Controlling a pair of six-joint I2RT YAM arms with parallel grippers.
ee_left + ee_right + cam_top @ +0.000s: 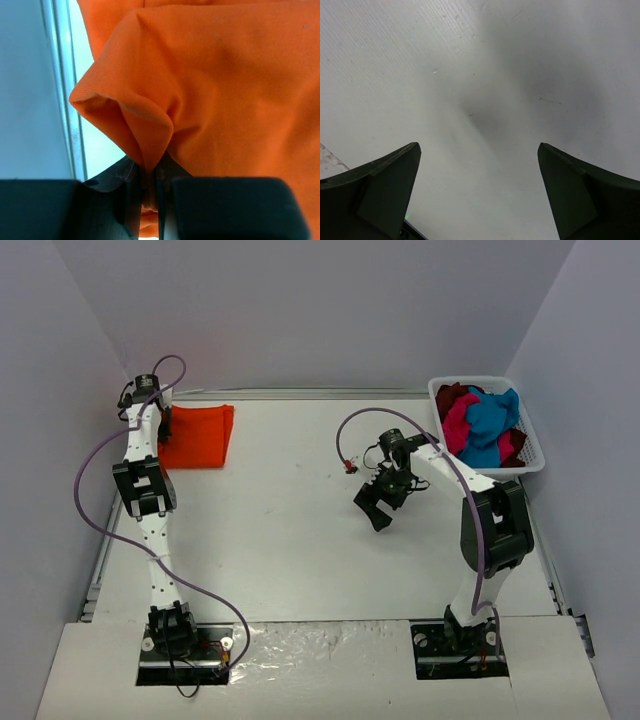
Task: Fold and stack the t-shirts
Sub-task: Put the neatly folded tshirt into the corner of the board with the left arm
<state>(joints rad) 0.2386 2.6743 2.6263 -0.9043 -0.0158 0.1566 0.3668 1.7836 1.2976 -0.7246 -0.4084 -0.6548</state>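
At the far left, the left gripper (150,172) is clenched on the orange t-shirt (225,90). A raised fold of its cloth is pinched between the two fingers (125,200), which stand almost together. From this pinch the cloth rises like a small tent. The rest of the shirt spreads in front of the fingers and to their right. In the top view the orange t-shirt (200,435) lies flat on the table (290,540), with the left gripper (164,425) at its left edge.

Further right, the right gripper (377,508) hangs over the bare table. Its fingers (390,185) are spread wide and released, and only the table surface shows between them.

To the right of those fingers, and well apart from them, stands a white basket (532,455). Inside it lie in a loose heap a magenta-pink t-shirt (458,428), a teal-blue t-shirt (492,420) and a dark red t-shirt (452,396).
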